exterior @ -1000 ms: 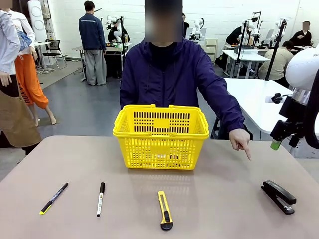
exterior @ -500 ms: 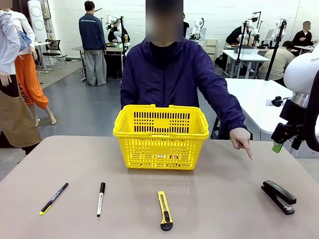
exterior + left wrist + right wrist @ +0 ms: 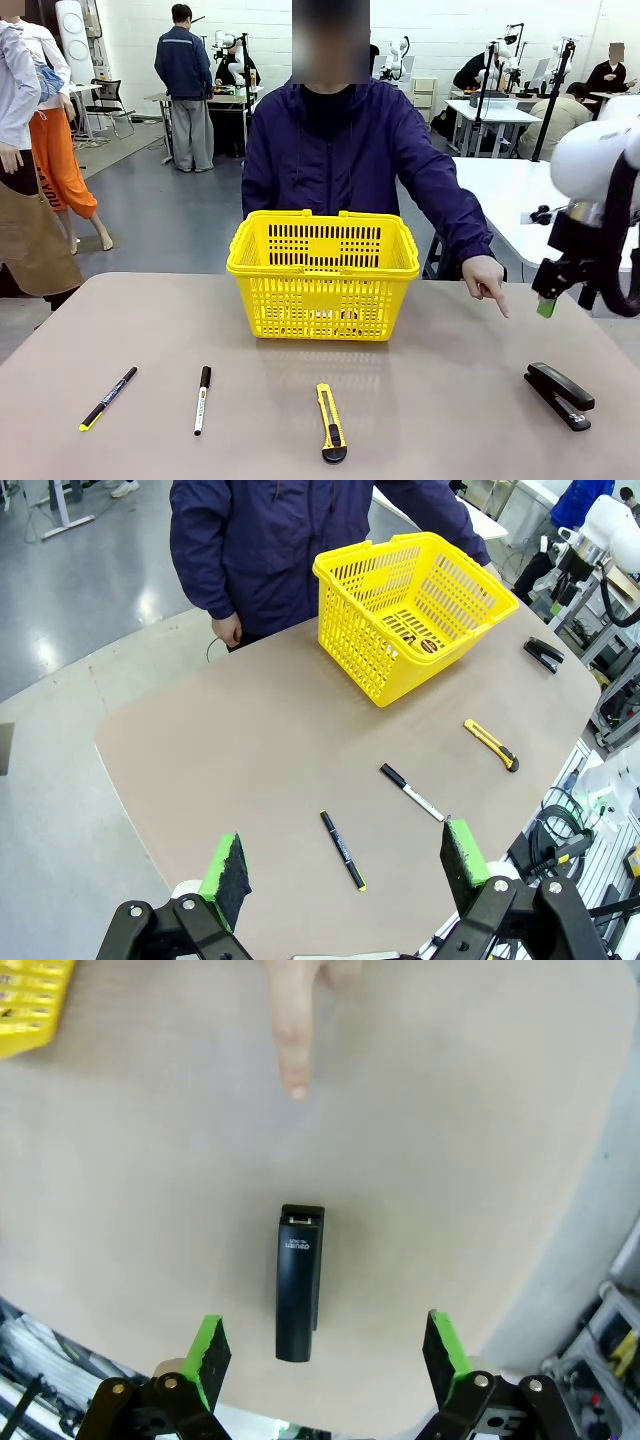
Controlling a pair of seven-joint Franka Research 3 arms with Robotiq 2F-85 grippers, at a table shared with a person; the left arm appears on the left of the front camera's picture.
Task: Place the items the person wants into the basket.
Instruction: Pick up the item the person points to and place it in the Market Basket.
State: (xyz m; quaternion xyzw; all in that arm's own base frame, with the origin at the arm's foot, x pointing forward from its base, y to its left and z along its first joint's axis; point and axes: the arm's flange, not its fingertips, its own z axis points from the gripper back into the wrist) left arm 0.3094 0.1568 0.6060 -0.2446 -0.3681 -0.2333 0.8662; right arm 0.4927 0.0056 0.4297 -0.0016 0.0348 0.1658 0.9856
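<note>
Black desk stapler (image 3: 299,1282): a slim, matte black bar with small pale print near its far end. It lies flat on the tan table (image 3: 150,1210), directly under my right claw (image 3: 325,1338) and in line between its green pads (image 3: 208,1350). That claw is spread wide and holds nothing. Beyond the stapler, the person's hand (image 3: 485,277) points one finger down at the table. The yellow slotted basket (image 3: 400,610) stands far ahead of my left claw (image 3: 345,858). A small dark object lies on its floor, too small to name. My left claw is also wide open and empty.
</note>
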